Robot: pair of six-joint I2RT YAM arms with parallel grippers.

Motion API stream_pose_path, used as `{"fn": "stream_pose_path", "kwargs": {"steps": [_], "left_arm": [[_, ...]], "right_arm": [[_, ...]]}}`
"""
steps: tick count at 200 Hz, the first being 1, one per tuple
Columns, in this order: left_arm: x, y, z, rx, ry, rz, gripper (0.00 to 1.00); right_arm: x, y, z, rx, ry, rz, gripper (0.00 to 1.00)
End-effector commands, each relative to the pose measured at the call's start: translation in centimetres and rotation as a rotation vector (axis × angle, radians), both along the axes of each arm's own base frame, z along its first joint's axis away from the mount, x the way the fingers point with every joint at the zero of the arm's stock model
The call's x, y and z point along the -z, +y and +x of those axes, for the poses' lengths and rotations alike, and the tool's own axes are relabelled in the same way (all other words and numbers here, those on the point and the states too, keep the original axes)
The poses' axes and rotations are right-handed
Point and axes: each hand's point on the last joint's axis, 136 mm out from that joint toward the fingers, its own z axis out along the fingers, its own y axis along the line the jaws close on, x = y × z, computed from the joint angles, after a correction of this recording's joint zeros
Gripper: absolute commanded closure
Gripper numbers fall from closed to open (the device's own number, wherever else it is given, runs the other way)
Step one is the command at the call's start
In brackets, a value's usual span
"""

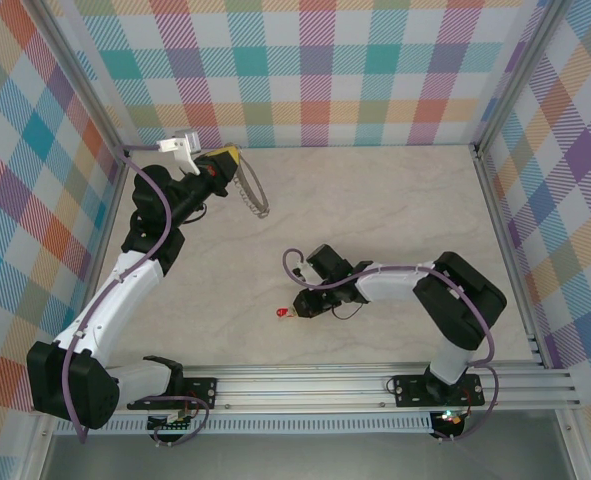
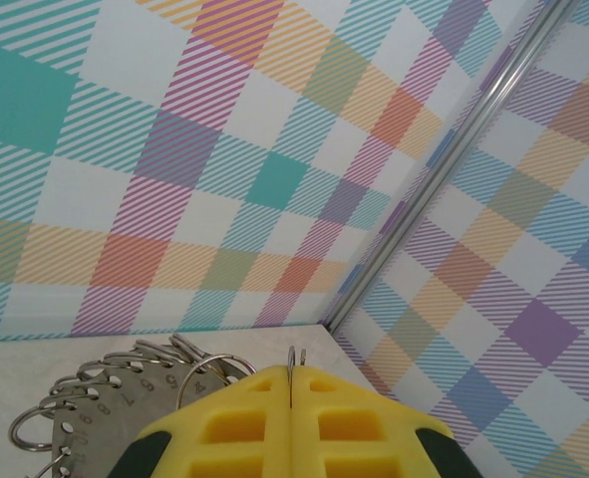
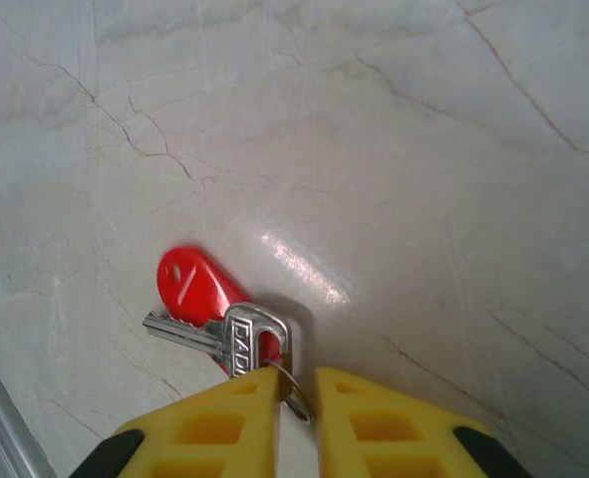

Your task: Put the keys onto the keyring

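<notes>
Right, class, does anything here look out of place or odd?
Nothing is spilled or damaged. The keyring dangles from the left pincer at the back left, far from the keys lying flat on the table by the right pincer.

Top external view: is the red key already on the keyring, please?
No, the red key lies on the table by the right pincer, far from the keyring at the left pincer.

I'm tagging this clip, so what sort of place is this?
Probably a robot lab test cell: plaid-printed panel walls box in a marble-look tabletop, and an aluminium rail along its near edge carries two robot arms.
</notes>
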Motion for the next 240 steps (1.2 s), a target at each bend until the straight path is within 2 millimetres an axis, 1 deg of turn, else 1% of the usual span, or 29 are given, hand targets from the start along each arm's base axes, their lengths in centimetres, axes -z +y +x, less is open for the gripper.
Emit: {"fn": "stream_pose_path", "kwargs": {"steps": [1,24,45,59,84,116,154,172,192,215,240], "left_arm": [[-2.2,0.6,-0.6,-0.002,-0.08,-0.024,1.0],[-2.3,0.6,-0.6,-0.001,-0.08,-0.025,1.0],[-2.3,0.5,-0.6,0.003,-0.08,-0.025,1.0],[-2.4,0.5,-0.7,0.002,-0.081,-0.025,1.0],[-2.4,0.5,-0.7,0.008,-0.08,-0.024,1.0],[-2.5,0.2,-0.8,0.022,-0.081,-0.025,1.0],[-2.7,-0.5,-1.0,0.068,-0.088,-0.034,1.0],[-3.0,-1.4,-1.6,0.125,-0.104,-0.031,1.0],[-3.3,-3.0,-2.5,0.188,-0.127,-0.002,1.0],[-3.2,-5.5,-3.8,0.252,-0.164,0.078,1.0],[-3.1,-8.6,-5.7,0.364,-0.208,0.159,1.0]], "right_arm": [[-0.3,-0.5,-0.9,-0.012,0.015,0.002,0.89],[-0.7,-0.7,-0.8,-0.004,0.006,0.002,1.0],[-1.5,-1.0,-0.5,0.004,-0.011,0.008,1.0],[-2.5,-1.4,-0.1,0.018,-0.04,0.014,1.0],[-4.9,-2.5,0.8,0.056,-0.099,0.038,1.0],[-8.7,-3.9,1.8,0.109,-0.186,0.093,1.0],[-12.5,-5.8,3.3,0.191,-0.263,0.14,1.0],[-14.3,-6.8,4.1,0.238,-0.305,0.154,1.0],[-16.6,-8.1,5.1,0.301,-0.358,0.168,1.0],[-18.8,-9.8,6.5,0.384,-0.412,0.181,1.0],[-21.1,-11.4,8.1,0.454,-0.456,0.194,1.0]]}}
